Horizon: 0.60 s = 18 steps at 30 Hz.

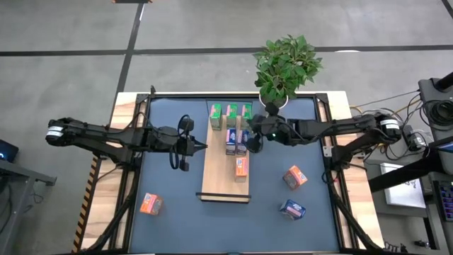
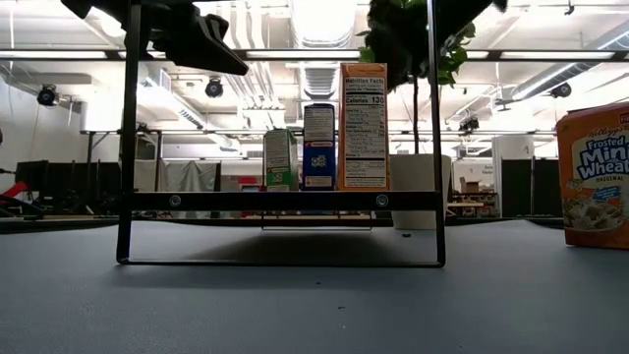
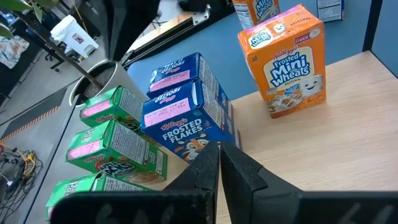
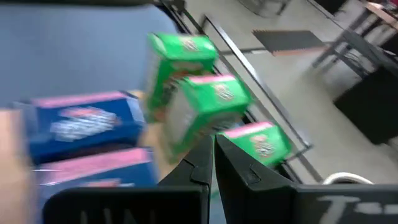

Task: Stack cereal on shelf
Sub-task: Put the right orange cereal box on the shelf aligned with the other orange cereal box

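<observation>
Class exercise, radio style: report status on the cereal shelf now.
Left gripper and right gripper shut, empty, flanking the long light-wood shelf board. Six small printed cereal boxes on it; three on the mat. Nothing blocking.

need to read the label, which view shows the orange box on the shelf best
Left wrist view: the orange box stands upright on the shelf with its printed front facing the camera. The high view shows only its top, the low view its nutrition panel, and the right wrist view misses it.
</observation>
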Available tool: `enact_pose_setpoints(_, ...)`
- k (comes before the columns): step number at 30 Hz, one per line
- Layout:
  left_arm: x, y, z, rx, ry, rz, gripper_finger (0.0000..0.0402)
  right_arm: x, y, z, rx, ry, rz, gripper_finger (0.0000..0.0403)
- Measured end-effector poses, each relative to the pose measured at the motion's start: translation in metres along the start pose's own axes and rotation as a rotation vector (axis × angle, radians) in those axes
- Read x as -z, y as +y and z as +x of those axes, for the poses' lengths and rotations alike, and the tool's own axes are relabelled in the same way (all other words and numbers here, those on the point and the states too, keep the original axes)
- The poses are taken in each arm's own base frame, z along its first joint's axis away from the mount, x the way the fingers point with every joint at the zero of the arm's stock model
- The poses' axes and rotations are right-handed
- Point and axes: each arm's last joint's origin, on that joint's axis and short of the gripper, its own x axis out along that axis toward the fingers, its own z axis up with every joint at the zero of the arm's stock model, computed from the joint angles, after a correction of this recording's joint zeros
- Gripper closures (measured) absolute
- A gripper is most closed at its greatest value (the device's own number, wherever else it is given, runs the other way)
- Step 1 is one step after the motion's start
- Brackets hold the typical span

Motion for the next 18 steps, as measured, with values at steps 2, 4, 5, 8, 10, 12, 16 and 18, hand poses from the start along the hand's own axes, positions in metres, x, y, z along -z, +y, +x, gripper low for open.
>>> enact_pose_setpoints(2,0.0,0.0,0.0,0.001,0.0,-0.001,0.0402,-0.003,0.006,-0.01,-0.03,-0.027,0.03,0.0394)
enact_pose_setpoints(4,0.0,0.0,0.0,0.0,0.0,-0.003,0.0402,-0.006,0.013,-0.021,-0.071,-0.053,0.055,0.0394)
enact_pose_setpoints(5,0.0,0.0,0.0,0.001,0.0,-0.004,0.0402,-0.007,0.017,-0.026,-0.104,-0.061,0.069,0.0394)
enact_pose_setpoints(8,0.0,0.0,0.0,0.0,0.0,-0.01,0.0402,-0.009,0.03,-0.044,-0.224,-0.088,0.126,0.0394)
enact_pose_setpoints(10,0.0,0.0,0.0,0.0,0.0,-0.012,0.0402,-0.01,0.037,-0.055,-0.314,-0.093,0.181,0.0394)
enact_pose_setpoints(12,0.0,0.0,0.0,0.001,0.0,-0.012,0.0402,-0.01,0.044,-0.064,-0.403,-0.077,0.244,0.0394)
enact_pose_setpoints(16,0.0,0.0,0.0,0.001,0.0,-0.012,0.0402,-0.003,0.055,-0.078,-0.534,0.047,0.371,0.0394)
enact_pose_setpoints(18,0.0,0.0,0.0,0.001,-0.001,-0.013,0.0402,0.0,0.058,-0.086,-0.547,0.164,0.417,0.0394)
